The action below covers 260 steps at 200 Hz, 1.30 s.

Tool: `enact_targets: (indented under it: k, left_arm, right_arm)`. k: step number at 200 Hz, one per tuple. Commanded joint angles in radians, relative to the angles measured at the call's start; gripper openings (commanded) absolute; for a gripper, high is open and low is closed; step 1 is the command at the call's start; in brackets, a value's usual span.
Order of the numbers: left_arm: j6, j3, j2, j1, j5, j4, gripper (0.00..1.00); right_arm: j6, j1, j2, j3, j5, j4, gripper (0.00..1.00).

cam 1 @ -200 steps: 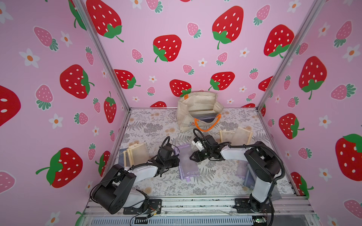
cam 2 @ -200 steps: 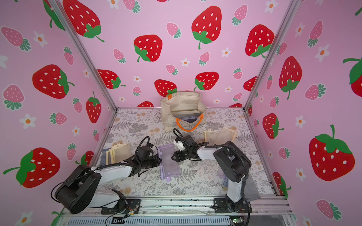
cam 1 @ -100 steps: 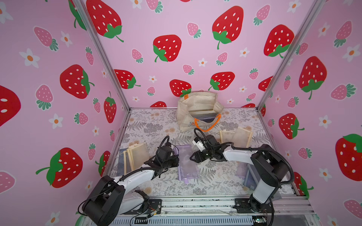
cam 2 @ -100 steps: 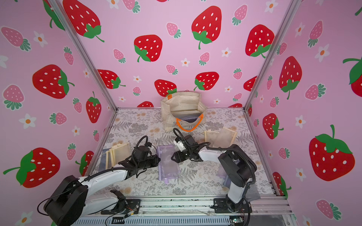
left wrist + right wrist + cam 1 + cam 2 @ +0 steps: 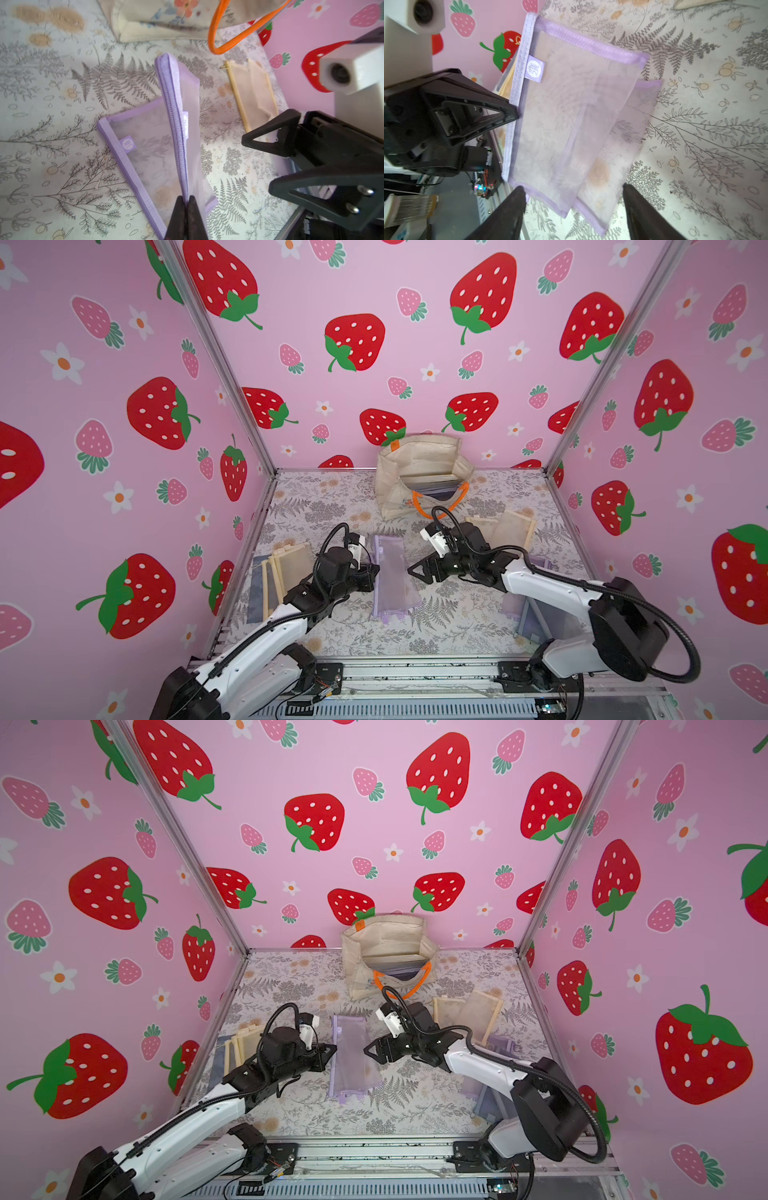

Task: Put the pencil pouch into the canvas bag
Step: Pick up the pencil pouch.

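Clearly see-through lilac mesh, the pencil pouch (image 5: 145, 149) is pinched by the left pincer (image 5: 186, 204); right pincer (image 5: 572, 188) gapes.

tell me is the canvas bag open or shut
Open. In both top views the mouth of the canvas bag gapes wide, with flat pouches visible inside.

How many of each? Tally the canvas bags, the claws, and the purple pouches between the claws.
canvas bag: 1
claws: 2 (left claw, right claw)
purple pouches: 2 (held pouch, lower pouch)
total: 5
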Motion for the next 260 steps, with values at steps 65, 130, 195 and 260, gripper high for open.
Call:
enact_targets:
  k: [65, 130, 195, 260]
  left_arm:
    - [0.063, 0.075, -0.176, -0.009, 0.231, 0.141, 0.00]
    - [0.055, 0.079, -0.167, -0.029, 0.290, 0.230, 0.00]
    - [0.063, 0.082, -0.148, -0.032, 0.285, 0.226, 0.00]
    - [0.077, 0.118, -0.093, -0.031, 0.108, 0.062, 0.48]
  right_arm:
    - [0.062, -0.034, -0.161, -0.025, -0.066, 0.059, 0.81]
    - [0.106, -0.034, -0.142, -0.035, -0.179, 0.239, 0.71]
    - [0.104, -0.032, -0.168, -0.051, -0.211, 0.313, 0.19]
    - [-0.133, -0.063, -0.240, 0.080, -0.103, -0.050, 0.00]
